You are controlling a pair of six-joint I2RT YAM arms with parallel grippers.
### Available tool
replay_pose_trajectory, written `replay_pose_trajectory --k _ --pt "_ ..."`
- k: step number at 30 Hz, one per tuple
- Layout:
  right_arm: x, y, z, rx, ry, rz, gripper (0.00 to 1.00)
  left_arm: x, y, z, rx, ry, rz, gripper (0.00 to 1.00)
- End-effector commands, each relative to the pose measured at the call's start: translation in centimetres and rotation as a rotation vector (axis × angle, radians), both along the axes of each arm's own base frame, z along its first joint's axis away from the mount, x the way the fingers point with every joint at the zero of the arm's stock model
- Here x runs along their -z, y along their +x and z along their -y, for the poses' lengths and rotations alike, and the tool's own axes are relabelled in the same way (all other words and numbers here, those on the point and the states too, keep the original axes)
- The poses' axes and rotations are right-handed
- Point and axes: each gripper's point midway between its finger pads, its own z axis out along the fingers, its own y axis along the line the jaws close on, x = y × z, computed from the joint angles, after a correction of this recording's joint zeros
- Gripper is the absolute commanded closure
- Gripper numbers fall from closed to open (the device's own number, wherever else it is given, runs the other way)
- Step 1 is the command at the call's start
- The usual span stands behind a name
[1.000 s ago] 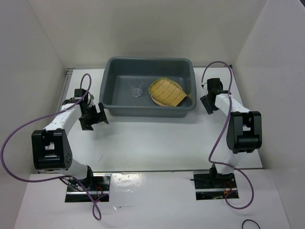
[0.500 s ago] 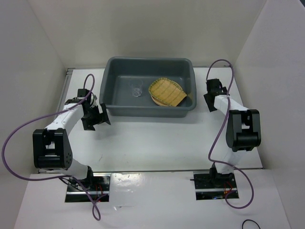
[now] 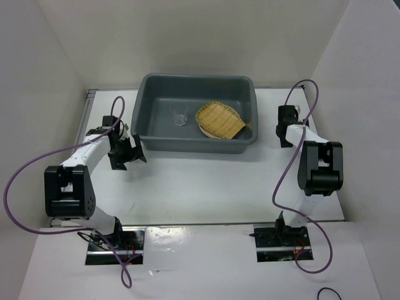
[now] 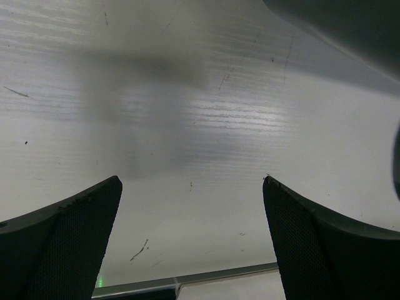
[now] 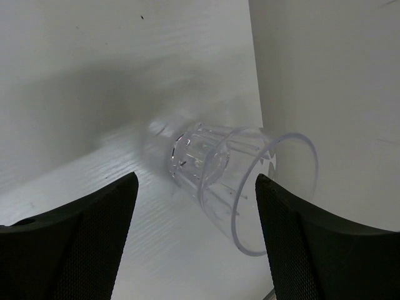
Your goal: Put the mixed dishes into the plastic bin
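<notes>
Right arm point(image 3: 305, 134) is swinging outward versus a second ago: its wrist is going from the right end of the bin point(image 3: 187, 144) toward the right side wall point(image 5: 325, 94), with the cable loop following. Left arm point(image 3: 87, 150) is creeping slightly toward the bin, otherwise in the same pose. Bin contents aren't shifting.

Right jaws are standing apart, gripping nothing. The right wrist camera is showing a clear ribbed cup point(image 5: 231, 181) standing upright on the desk point(image 5: 75, 75). Its open mouth is facing the camera. It is sitting ahead of the jaws, roughly in line with the gap and just beside the side wall. It isn't touching either pad as far as I can tell.

Left jaws are standing wide apart too, hanging over bare desk with nothing between them. They are sitting just off the bin's near-left corner. The grey bin wall is showing at the top right of the left wrist view.

Bin is sitting at the far middle of the desk, between the two arms. Yellow ribbed tray point(image 3: 219, 120) is lying inside it, in the right half, on top of a tan-orange plate point(image 3: 247, 127) whose rim is peeking out at the right and lower left. Can't tell whether one plate or two is lying under there. A small clear glass point(image 3: 180, 118) is standing in the bin's left half, apart from the tray.
</notes>
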Motion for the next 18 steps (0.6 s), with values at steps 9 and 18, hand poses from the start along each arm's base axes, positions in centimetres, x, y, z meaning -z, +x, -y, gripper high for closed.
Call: replay_pose_trajectory --k 9,18 --pt "4.6 -0.8 2.4 0.086 0.102 -0.065 0.41 1.8 -0.6 0.0 0.001 0.007 -0.078 0.00" --pt "1.0 -1.0 2.5 0.110 0.112 0.017 1.00 1.8 -0.6 -0.1 -0.002 0.016 -0.079 0.00"
